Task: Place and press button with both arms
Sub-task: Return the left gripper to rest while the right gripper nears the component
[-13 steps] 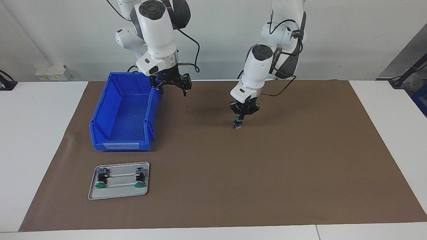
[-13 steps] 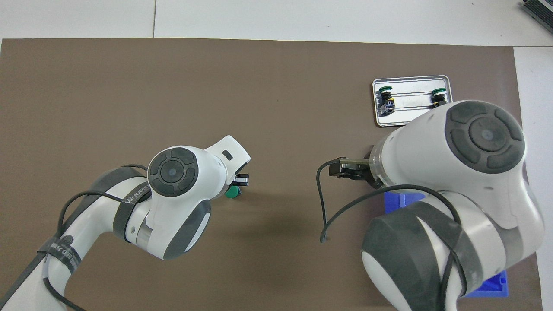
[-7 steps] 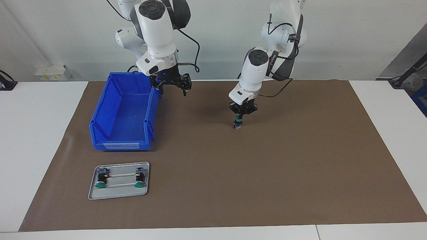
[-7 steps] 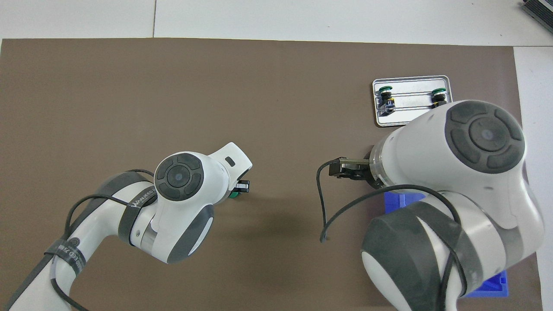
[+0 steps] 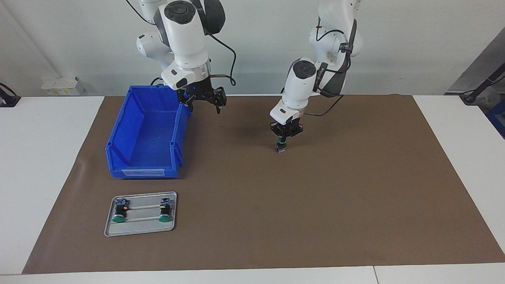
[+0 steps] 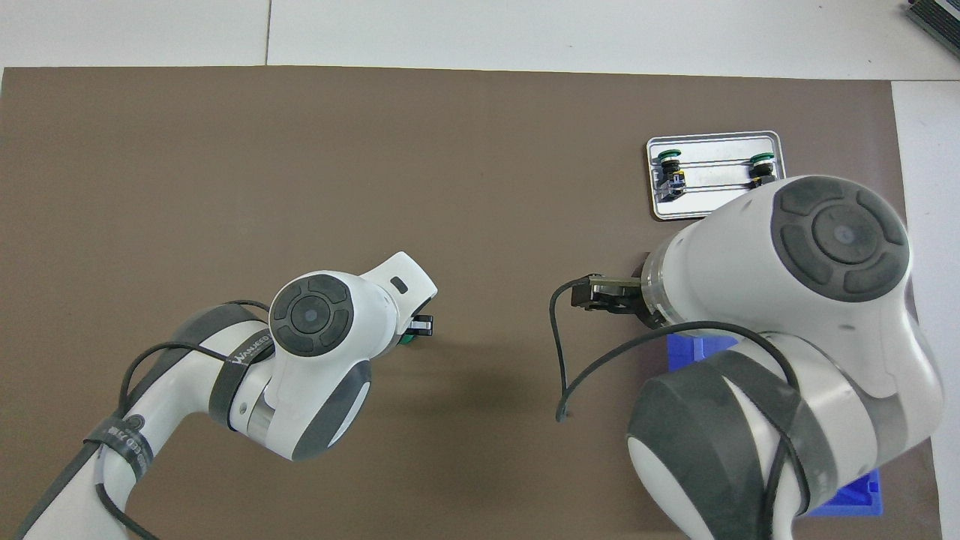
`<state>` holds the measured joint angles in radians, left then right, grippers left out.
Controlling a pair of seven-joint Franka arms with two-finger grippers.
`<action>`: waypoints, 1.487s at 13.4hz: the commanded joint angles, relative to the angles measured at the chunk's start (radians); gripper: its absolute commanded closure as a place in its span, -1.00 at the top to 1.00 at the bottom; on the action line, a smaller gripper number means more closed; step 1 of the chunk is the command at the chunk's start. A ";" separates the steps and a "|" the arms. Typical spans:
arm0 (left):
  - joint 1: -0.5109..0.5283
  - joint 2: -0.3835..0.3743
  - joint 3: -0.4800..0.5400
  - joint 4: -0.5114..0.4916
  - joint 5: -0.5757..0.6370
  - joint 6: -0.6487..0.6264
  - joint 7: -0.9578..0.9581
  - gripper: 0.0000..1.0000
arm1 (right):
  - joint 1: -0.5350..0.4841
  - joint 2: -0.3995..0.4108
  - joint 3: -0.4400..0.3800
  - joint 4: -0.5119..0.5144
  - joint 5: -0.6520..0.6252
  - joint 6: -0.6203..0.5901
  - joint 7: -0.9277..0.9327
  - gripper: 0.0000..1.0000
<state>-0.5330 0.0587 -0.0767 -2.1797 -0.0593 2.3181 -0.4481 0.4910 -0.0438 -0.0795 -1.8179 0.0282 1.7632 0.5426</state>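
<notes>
A button [image 5: 281, 146] stands upright on the brown mat [image 5: 315, 197], green cap up, near the mat's middle at the robots' end. My left gripper [image 5: 281, 139] points straight down on it, shut, with its fingertips on the green cap. In the overhead view the left wrist covers most of the button [image 6: 406, 340], and only a green sliver shows beside the left gripper [image 6: 417, 330]. My right gripper [image 5: 203, 105] hangs open and empty over the mat beside the blue bin, and the arm waits there.
A blue bin [image 5: 146, 134] stands toward the right arm's end of the table. Farther from the robots than the bin lies a grey metal tray [image 5: 140, 227] with two more green-capped buttons on its rails; in the overhead view the tray [image 6: 712, 206] lies partly under the right arm.
The left gripper has come down a little onto the button's cap and its wrist has straightened over it. The right arm has not moved.
</notes>
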 commanded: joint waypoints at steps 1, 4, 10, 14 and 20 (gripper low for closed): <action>-0.024 -0.016 0.012 -0.049 0.023 0.032 -0.031 -1.00 | -0.008 -0.030 0.003 -0.034 0.016 -0.004 -0.023 1.00; -0.022 -0.002 0.014 -0.080 0.023 0.096 -0.027 -1.00 | -0.008 -0.030 0.003 -0.034 0.016 -0.004 -0.023 1.00; -0.004 0.029 0.015 -0.022 0.023 0.069 -0.017 -0.97 | -0.009 -0.030 0.003 -0.034 0.016 -0.004 -0.023 1.00; 0.022 0.047 0.021 0.168 0.024 -0.141 -0.011 -0.94 | -0.008 -0.030 0.003 -0.034 0.016 -0.004 -0.021 1.00; 0.217 0.036 0.023 0.441 0.024 -0.426 0.161 -0.83 | 0.001 -0.028 0.004 -0.049 0.018 0.050 -0.106 1.00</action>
<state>-0.3947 0.0810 -0.0472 -1.8237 -0.0513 1.9759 -0.3587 0.4920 -0.0456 -0.0791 -1.8250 0.0283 1.7706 0.5098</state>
